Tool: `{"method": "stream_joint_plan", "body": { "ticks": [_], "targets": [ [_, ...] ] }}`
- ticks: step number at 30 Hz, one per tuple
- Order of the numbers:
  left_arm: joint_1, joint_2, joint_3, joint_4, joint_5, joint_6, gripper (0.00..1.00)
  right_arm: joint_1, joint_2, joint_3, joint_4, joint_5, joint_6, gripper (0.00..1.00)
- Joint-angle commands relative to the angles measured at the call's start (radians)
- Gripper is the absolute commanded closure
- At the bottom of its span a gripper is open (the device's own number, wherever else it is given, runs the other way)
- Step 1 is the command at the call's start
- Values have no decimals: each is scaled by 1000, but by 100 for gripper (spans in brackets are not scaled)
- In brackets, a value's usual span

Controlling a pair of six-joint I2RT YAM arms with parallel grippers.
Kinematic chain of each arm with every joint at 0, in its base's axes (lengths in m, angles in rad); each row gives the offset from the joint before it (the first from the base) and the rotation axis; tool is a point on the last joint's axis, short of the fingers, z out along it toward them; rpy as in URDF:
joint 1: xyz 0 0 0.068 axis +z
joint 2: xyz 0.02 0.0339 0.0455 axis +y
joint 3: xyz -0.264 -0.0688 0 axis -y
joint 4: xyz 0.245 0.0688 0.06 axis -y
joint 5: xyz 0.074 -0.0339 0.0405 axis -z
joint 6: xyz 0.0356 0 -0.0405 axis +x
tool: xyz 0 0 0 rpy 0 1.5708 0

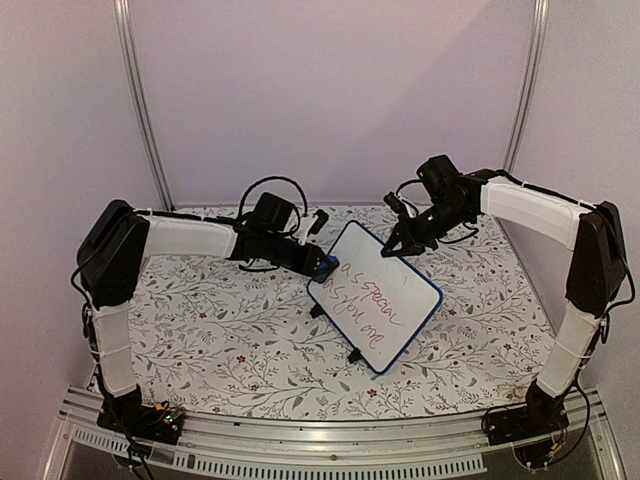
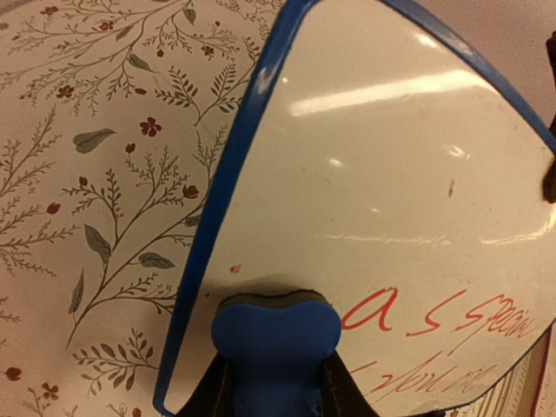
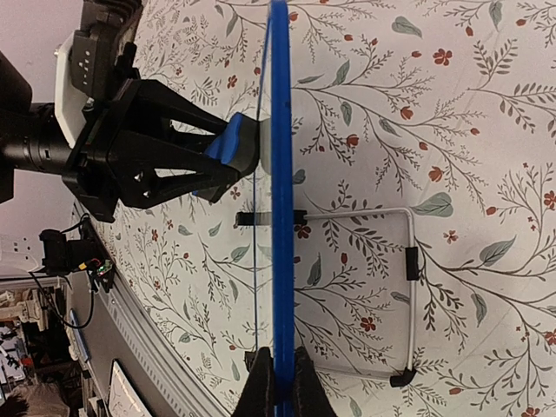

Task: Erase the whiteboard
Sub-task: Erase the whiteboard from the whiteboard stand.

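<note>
The whiteboard [image 1: 378, 296] stands tilted on the table, white with a dark blue frame and red handwriting across it. My left gripper [image 1: 322, 266] is shut on a small blue eraser block [image 2: 274, 334] and presses it against the board's left end, just left of the first red letters. The board fills the middle and right of the left wrist view [image 2: 382, 174]. My right gripper [image 1: 398, 243] is shut on the board's top frame edge; in the right wrist view the frame [image 3: 279, 200] runs edge-on between my fingertips [image 3: 279, 382], with the eraser [image 3: 234, 143] touching its face.
The table wears a floral cloth [image 1: 220, 350]. The board's wire stand [image 3: 408, 287] with black feet props it from behind. White walls and metal posts close the back and sides.
</note>
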Motion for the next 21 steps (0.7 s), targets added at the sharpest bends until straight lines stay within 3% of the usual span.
{"method": "stream_joint_plan", "body": {
  "ticks": [1,11,21],
  "targets": [
    [2,74,116,-5,-11,-5,100,29,29,-38,-46,6,-44,100],
    [3,105,193,-17,4,-8,100,29,28,-38,-48,11,-46,100],
    [12,41,15,-9,3,-72,100,29,26,-38,-48,13,-45,100]
  ]
}}
